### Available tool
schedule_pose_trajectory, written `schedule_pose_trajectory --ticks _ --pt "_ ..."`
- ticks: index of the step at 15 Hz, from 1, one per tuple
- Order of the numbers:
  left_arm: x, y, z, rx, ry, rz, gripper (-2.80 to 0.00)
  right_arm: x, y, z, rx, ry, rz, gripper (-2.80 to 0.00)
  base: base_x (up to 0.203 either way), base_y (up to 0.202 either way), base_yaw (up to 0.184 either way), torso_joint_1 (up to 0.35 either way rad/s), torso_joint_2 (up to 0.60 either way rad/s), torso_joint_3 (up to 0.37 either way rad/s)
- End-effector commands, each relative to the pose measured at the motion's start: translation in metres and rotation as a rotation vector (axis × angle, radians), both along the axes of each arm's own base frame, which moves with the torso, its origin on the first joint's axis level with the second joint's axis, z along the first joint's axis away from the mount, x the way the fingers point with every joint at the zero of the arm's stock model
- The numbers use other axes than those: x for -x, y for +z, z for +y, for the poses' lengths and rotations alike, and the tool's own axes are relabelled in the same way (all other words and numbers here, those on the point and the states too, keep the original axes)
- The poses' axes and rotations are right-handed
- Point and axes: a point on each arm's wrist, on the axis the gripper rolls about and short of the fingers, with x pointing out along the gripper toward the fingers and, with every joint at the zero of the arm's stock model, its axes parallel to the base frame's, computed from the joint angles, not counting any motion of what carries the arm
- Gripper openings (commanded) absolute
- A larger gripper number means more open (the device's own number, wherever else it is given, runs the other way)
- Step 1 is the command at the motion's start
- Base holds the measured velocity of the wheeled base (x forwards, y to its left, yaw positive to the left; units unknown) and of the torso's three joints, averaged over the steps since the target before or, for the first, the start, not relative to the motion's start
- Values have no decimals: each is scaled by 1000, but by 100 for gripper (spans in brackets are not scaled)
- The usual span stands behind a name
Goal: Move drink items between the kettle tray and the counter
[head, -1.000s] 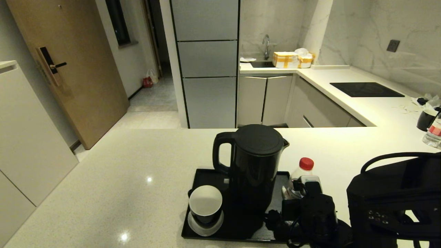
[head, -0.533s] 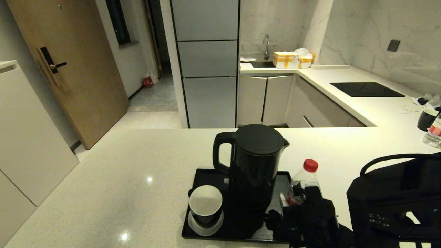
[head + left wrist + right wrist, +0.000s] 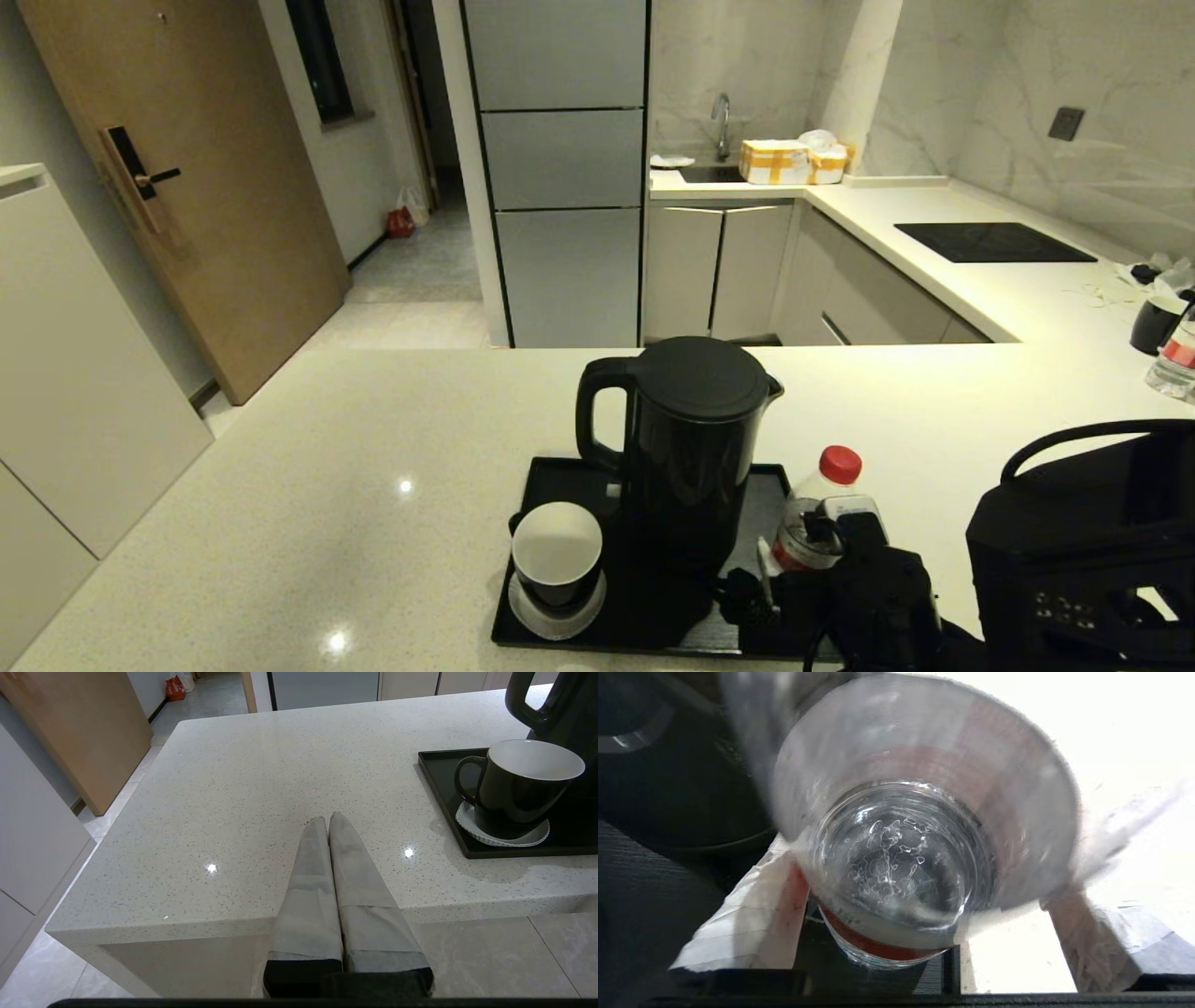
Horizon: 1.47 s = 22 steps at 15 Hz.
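A dim kitchen with a pale speckled counter [image 3: 308, 495] wrapping round in an L, fridge panels and a sink behind it. Near the front edge sits the kettle tray [image 3: 560, 471], carrying the kettle [image 3: 691, 448] and, at its near left corner, the cup [image 3: 557, 551] on a white saucer [image 3: 557, 611].

The water bottle [image 3: 814, 523] stands at the tray's right edge, being released low on its body by the right end effector [image 3: 822, 551]. In the right wrist view the bottle [image 3: 920, 849] stands in the gap between the two padded fingers [image 3: 747, 919], which are opening, with the tray rim and bright counter beside its base. Whether the base is lifted or touching down cannot be told.

The left end effector [image 3: 327, 823] is parked at the counter's near edge, left of the tray, its fingers pressed together around nothing.

Risks from here, as I judge them: the bottle is smooth and soft-walled, so a low grip could let it pivot and tip. Its base is just inside the raised rim, so catching that rim could jolt it or drag the tray. The kettle stands just beside it, so a leftward swing could knock it.

The bottle's long axis runs close to vertical, red cap [image 3: 839, 464] up, leaning slightly to the right
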Motion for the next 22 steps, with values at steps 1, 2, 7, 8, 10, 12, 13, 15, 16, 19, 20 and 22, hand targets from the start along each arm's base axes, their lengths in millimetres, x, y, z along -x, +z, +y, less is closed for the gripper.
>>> schedule_pose_trajectory --ticks 1,2,7,8,10,12,13,15,16,19,20,22 --pt "0 0 0 0 -1 0 -280 4 8 1 -13 10 -23 0 0 0 0 0 0 0" --pt "0 0 0 0 -1 0 -280 6 10 1 -12 19 -26 0 0 0 0 0 0 0" --pt "0 0 0 0 -1 -1 -280 30 21 -8 15 68 -8 0 0 0 0 0 0 0" --pt "0 0 0 0 -2 0 -280 35 25 -10 11 80 -9 0 0 0 0 0 0 0" --pt "0 0 0 0 -1 0 -280 44 29 -11 8 104 -6 0 0 0 0 0 0 0" --pt "0 0 0 0 -1 0 -280 51 34 -13 2 122 -11 0 0 0 0 0 0 0" --pt "0 0 0 0 -2 0 -280 52 34 -13 3 125 -11 0 0 0 0 0 0 0" --pt "0 0 0 0 -1 0 -280 58 47 -17 -24 137 -45 0 0 0 0 0 0 0" --pt "0 0 0 0 -1 0 -280 60 56 -19 -48 140 -76 0 0 0 0 0 0 0" --pt "0 0 0 0 -1 0 -280 64 78 -25 -86 141 -158 0 0 0 0 0 0 0" --pt "0 0 0 0 -1 -2 -280 63 83 -27 -87 136 -176 0 0 0 0 0 0 0" --pt "0 0 0 0 -1 0 -280 64 84 -28 -85 132 -177 0 0 0 0 0 0 0"
